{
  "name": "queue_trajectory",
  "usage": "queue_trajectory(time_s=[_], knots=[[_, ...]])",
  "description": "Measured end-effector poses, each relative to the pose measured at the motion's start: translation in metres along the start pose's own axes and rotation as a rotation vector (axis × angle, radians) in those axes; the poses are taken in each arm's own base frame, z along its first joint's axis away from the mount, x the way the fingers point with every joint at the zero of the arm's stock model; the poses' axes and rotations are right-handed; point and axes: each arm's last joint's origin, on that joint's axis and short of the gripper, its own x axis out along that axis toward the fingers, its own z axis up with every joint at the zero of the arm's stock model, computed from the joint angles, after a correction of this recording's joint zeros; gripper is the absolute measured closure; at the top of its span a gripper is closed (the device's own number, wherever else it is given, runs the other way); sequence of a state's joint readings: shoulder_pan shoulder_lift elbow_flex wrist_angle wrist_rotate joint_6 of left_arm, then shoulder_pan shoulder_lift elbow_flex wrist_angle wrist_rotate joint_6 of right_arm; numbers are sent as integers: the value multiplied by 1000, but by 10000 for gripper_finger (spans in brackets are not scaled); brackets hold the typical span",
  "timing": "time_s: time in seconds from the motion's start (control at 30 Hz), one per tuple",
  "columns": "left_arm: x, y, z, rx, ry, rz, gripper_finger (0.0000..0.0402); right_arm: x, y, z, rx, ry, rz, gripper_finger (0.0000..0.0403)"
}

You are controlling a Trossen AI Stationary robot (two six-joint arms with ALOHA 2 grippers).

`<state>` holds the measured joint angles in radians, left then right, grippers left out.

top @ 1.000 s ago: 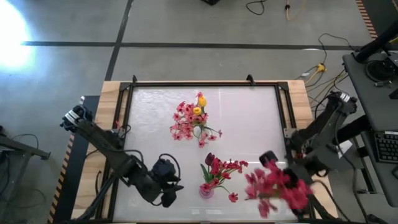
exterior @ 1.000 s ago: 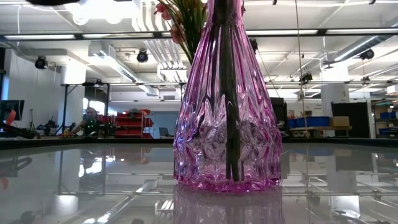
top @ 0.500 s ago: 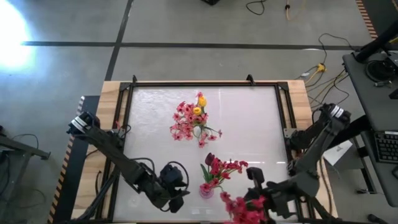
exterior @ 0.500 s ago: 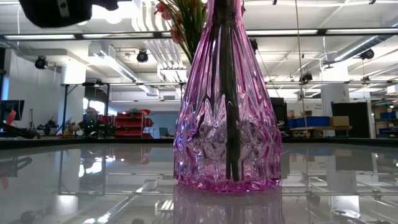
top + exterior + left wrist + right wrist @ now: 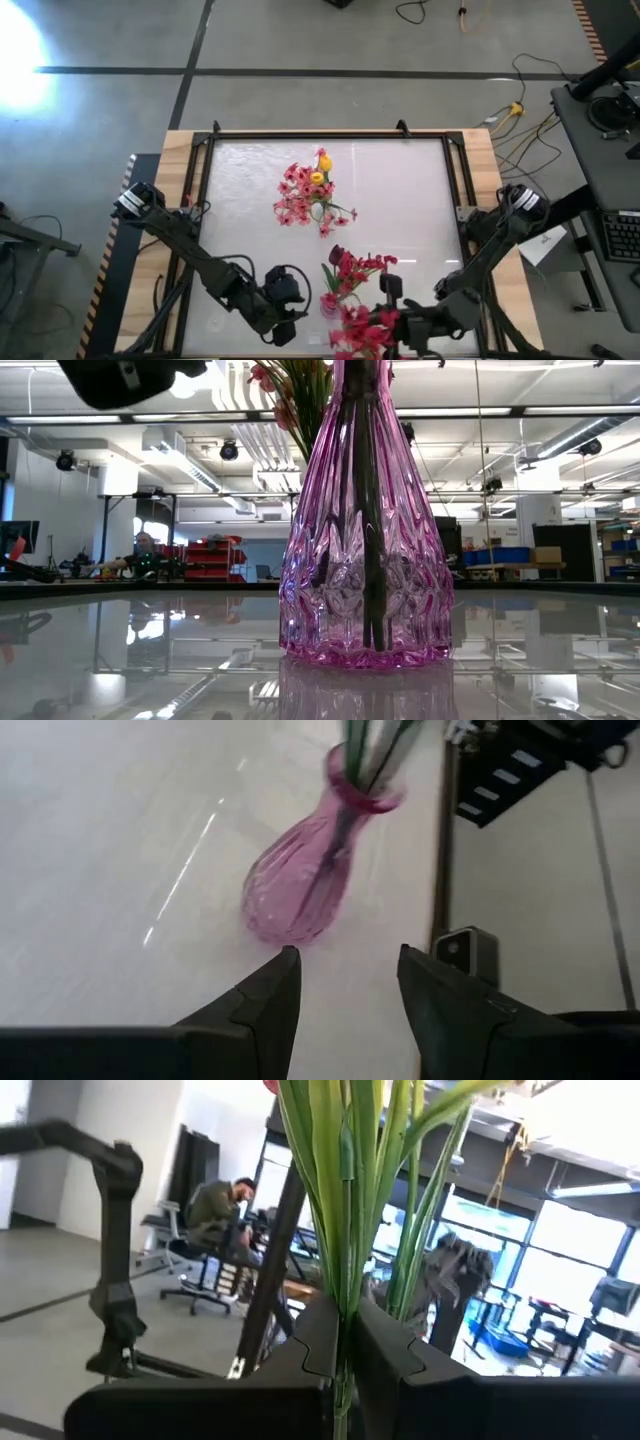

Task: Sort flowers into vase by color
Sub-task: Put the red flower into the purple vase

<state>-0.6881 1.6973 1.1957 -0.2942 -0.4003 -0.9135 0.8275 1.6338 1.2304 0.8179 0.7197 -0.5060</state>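
At the table's near edge the right gripper (image 5: 392, 322) is clamped on a bunch of red blossom stems (image 5: 362, 330) just beside the pink glass vase (image 5: 331, 305) – left gripper (image 5: 290, 318) hovers nearby, fingers apart, holding nothing – pink and yellow flowers (image 5: 313, 192) sit mid-table

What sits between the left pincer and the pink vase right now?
Nothing: in the left wrist view, only bare white table separates the open left pincer from the pink vase. The high view agrees.

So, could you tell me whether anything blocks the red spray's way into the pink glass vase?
Only the red flowers already in the pink glass vase crowd its mouth; the right gripper holds the red blossom spray beside it.
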Motion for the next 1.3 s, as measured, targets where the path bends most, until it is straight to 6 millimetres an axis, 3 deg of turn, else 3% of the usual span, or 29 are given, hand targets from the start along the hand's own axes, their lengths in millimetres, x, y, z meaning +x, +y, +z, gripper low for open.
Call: queue_trajectory(time_s=[0.27,0.73,0.9,1.13,1.3], knots=[[-4,-1,3,34,-11,-14,245,12,10,-27,-10,39,-64,390],[-4,-1,4,110,-21,-15,245,16,12,-41,9,103,-162,390],[-4,0,5,137,-25,-9,244,17,10,-37,15,101,-179,390],[-2,3,4,142,-29,8,244,25,6,-15,5,63,-203,390],[-2,3,5,139,-51,22,245,25,5,-17,8,84,-234,390]])
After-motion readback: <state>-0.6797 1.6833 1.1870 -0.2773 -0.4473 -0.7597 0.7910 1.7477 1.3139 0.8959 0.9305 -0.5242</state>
